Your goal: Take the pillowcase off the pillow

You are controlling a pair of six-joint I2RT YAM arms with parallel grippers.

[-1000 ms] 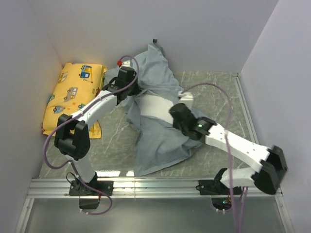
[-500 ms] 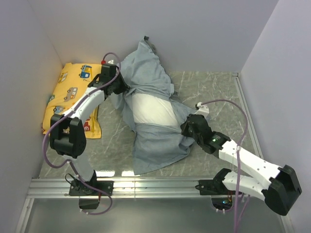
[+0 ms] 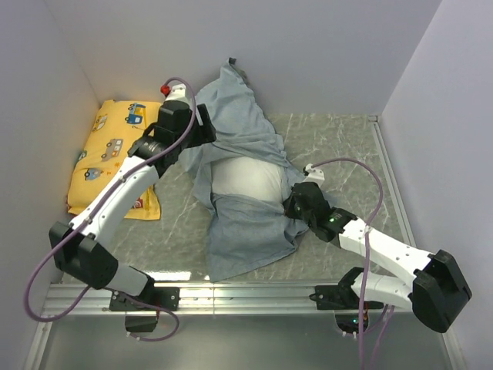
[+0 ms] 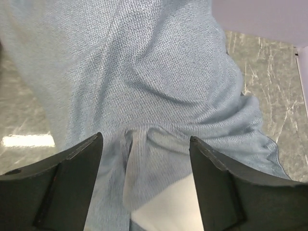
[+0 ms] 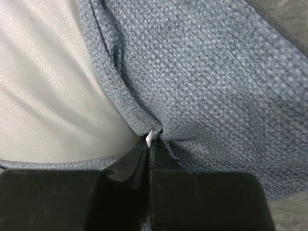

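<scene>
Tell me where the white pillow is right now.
In the top view the pillow lies mid-table, mostly wrapped in the pillowcase, just left of the right gripper and right of the yellow pillow.

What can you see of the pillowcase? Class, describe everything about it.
The pillowcase is soft, woven blue-grey fabric, rumpled and bunched on the table. It gapes to bare a patch of the white pillow. The right gripper pinches its edge; the left gripper hangs open over its folds.
</scene>
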